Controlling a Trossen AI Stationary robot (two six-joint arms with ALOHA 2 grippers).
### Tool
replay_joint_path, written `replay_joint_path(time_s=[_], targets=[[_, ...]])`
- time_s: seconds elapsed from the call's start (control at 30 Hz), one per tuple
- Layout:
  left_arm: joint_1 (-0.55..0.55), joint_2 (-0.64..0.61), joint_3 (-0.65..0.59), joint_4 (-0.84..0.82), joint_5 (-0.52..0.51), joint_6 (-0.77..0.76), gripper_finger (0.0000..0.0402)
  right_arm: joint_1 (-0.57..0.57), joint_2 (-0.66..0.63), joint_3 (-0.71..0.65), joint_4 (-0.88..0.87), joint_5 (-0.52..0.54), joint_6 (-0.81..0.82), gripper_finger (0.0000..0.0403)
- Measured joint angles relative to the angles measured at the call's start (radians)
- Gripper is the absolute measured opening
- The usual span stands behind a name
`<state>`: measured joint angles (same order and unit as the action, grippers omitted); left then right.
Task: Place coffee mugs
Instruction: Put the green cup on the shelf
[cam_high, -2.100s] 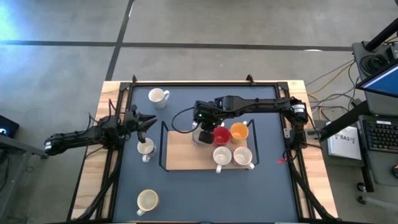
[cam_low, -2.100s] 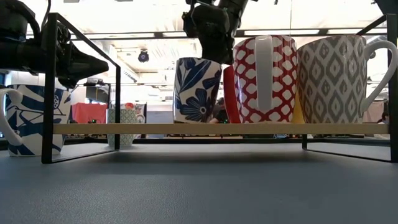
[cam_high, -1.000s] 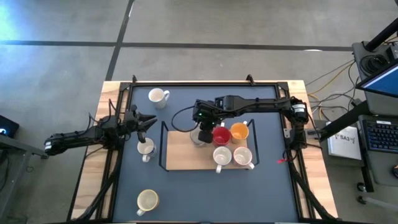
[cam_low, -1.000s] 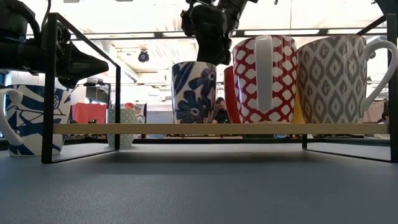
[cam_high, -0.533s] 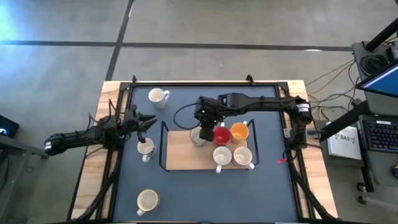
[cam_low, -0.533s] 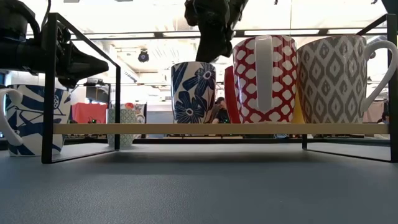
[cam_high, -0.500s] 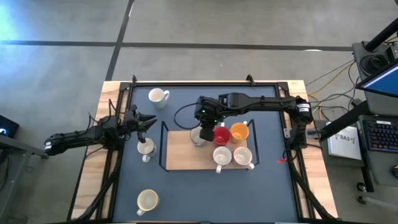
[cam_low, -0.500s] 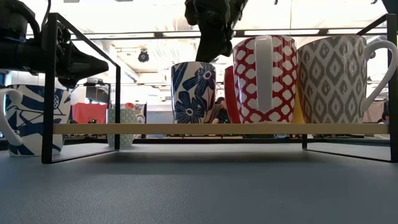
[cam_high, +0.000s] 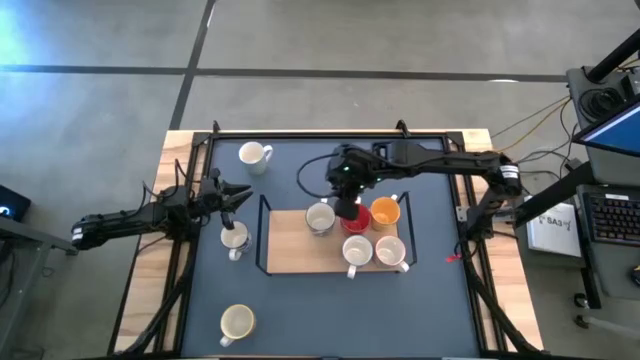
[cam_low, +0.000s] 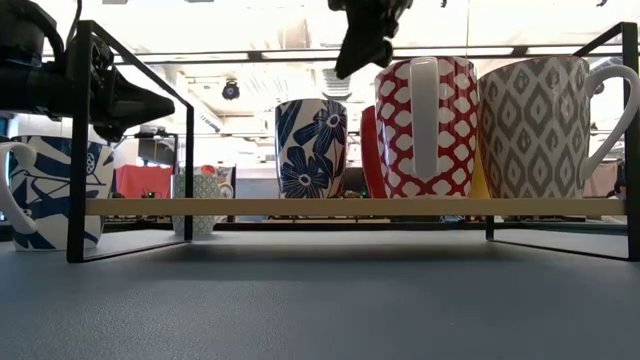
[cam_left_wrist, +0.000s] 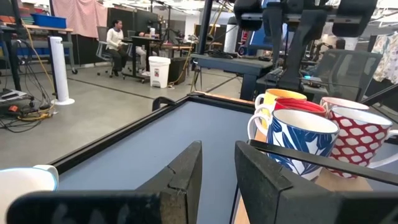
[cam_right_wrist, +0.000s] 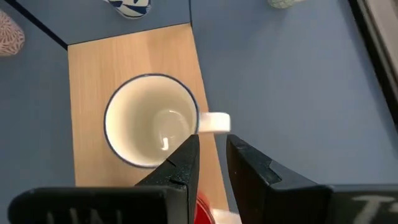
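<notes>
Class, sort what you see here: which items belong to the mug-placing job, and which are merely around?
Job: blue-flowered mug, red mug, orange mug, two white mugs on the wooden rack; three mugs still on the mat.

Around: keyboard, cables.

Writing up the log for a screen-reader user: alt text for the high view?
Seen from above, five coffee mugs sit on a wooden board; the right gripper hovers over the red mug, beside a white mug. The left gripper waits above another white mug off the board.
</notes>
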<state>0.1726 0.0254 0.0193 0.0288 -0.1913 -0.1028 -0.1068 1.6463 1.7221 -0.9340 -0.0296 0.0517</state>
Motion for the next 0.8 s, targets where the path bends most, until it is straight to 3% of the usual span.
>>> replay_joint_path(time_s=[0.37, 0.8], targets=[[0.0, 0.0, 0.0, 0.0, 0.0, 0.0, 0.0078, 0.002, -0.228, -0.203, 0.099, 0.004, 0.064, 0.0068], [0.0, 0.0, 0.0, 0.001, -0.005, 0.0, 0.0078, 0.004, -0.427, -0.343, 0.186, -0.005, 0.108, 0.0068]])
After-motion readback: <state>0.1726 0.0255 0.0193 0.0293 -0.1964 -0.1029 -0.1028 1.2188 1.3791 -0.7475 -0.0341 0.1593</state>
